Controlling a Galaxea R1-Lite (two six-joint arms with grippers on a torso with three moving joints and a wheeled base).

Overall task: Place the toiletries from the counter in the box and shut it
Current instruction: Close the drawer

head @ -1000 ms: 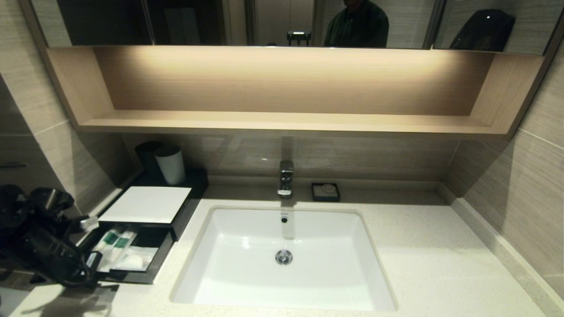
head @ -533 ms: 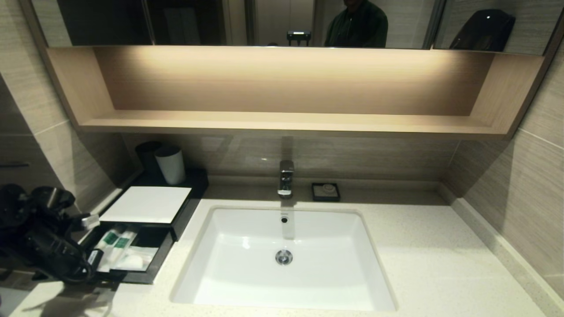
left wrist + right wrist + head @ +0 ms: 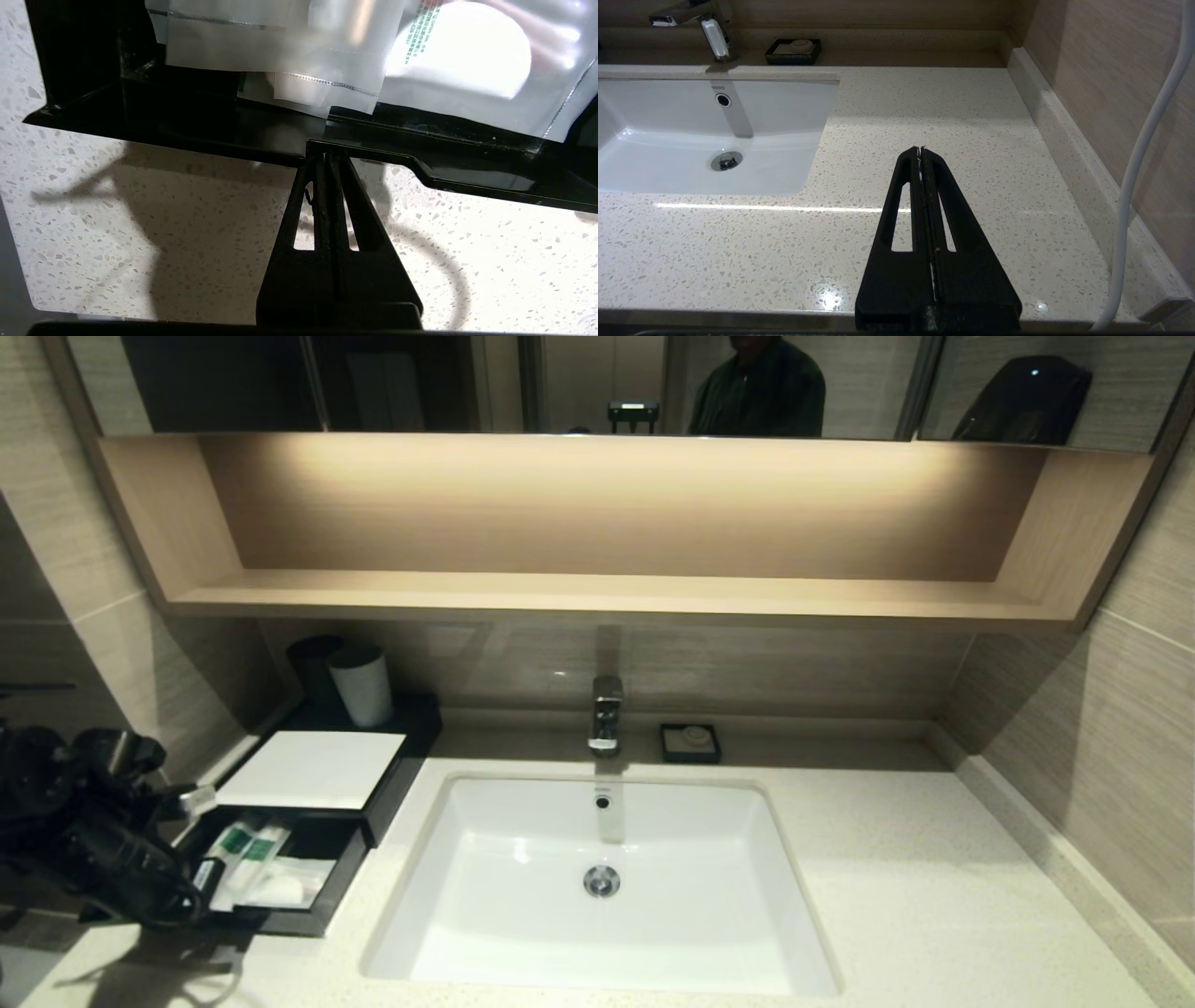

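toiletries (image 3: 266,868) lie in the box's open drawer (image 3: 448,175), light, slippery, crinkly packets. my left gripper (image 3: 325,151), fingers pressed together and holding nothing, meets the drawer's stiff front lip; i'd push there, gently. right gripper (image 3: 920,150) idles closed over the counter (image 3: 962,116).

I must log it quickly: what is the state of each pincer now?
Left pincer: closed, holding nothing, tips at the front edge of the box drawer.
Right pincer: closed, empty, above the counter.
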